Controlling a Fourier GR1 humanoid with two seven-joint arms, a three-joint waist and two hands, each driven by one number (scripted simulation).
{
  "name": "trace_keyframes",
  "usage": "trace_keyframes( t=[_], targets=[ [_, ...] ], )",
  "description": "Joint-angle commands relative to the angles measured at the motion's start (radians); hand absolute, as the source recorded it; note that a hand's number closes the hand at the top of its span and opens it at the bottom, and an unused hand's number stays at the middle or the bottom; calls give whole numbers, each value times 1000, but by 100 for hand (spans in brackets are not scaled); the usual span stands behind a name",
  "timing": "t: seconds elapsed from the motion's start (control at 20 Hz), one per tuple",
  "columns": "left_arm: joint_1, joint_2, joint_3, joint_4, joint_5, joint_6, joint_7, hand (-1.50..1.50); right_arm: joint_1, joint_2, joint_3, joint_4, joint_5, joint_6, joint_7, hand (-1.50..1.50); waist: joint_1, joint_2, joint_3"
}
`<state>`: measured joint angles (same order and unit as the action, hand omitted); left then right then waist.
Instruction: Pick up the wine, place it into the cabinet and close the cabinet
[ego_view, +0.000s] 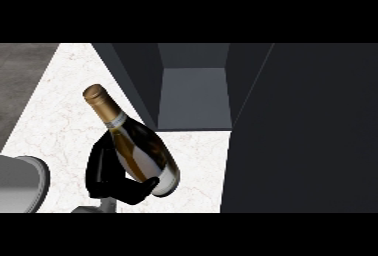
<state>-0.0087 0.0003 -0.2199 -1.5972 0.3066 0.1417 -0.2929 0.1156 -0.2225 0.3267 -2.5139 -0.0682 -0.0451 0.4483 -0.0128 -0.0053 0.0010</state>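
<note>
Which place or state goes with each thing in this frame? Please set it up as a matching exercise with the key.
Things:
1. wine bottle
2. left hand
3. cabinet
4. cabinet door

Places or states:
A. stands open at the view's right
B. curled round the bottle's lower part
C. tilted, gold neck pointing up-left
D. open compartment, nothing seen inside

Pairs: 1-C, 2-B, 3-D, 4-A

The right hand does not show in the head view.

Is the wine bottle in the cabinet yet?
Not yet. The wine bottle is tilted in the left hand, whose fingers curl round it, over the counter beside the open cabinet.
</note>
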Motion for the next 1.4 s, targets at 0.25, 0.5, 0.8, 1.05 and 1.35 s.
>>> trace_keyframes(
  t=[0.25,0.5,0.8,1.05,1.35],
  targets=[
    [-205,0,-155,-31,32,339,205,150,80,-11,-48,-177,-115,36,41,-150,-6,3,0],
    [-371,0,-67,107,64,356,227,150,83,-15,-58,-210,-143,49,70,-150,-13,5,0],
    [-383,0,-176,225,84,443,140,150,50,-17,-110,-200,-162,56,94,-150,-7,6,-1],
    [-451,0,-204,369,128,487,62,150,-5,25,-56,-183,-118,25,136,-150,-9,7,-2],
    [-458,0,-200,565,244,409,-103,150,56,50,-2,-152,-71,52,56,-150,-19,8,-2]
  ],
)
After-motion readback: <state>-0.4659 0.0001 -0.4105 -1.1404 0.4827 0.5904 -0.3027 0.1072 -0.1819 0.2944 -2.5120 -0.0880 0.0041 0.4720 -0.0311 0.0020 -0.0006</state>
